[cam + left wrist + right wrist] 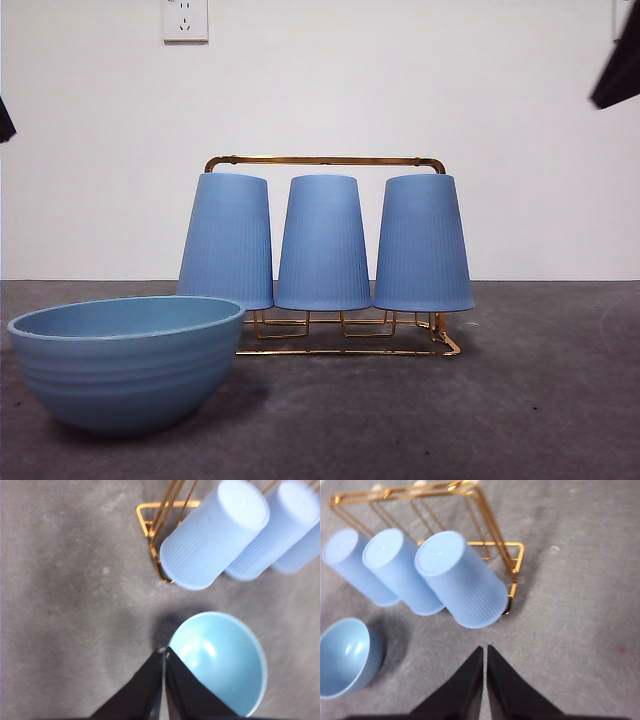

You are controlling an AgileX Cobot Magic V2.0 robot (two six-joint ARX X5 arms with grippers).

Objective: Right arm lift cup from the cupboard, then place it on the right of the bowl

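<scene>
Right wrist view: jaws of right gripper point(484, 652) pressed together above the desk point(580, 610), near the end cup point(460, 580) upended on the rack point(512, 560) — spread first, then descend squarely, lift straight up off the prong.

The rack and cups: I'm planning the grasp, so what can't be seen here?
- Rack prongs: every view, hidden inside the upside-down cups.
- Bowl: right wrist view, cut by the picture's edge.
- Arms: front view, only dark tips at the top corners.
- Left gripper covers part of the bowl's rim.

3 ribbed blue cups point(323, 243) sit inverted on the gold cupboard point(325, 160) behind the teal bowl point(127, 360).
</scene>
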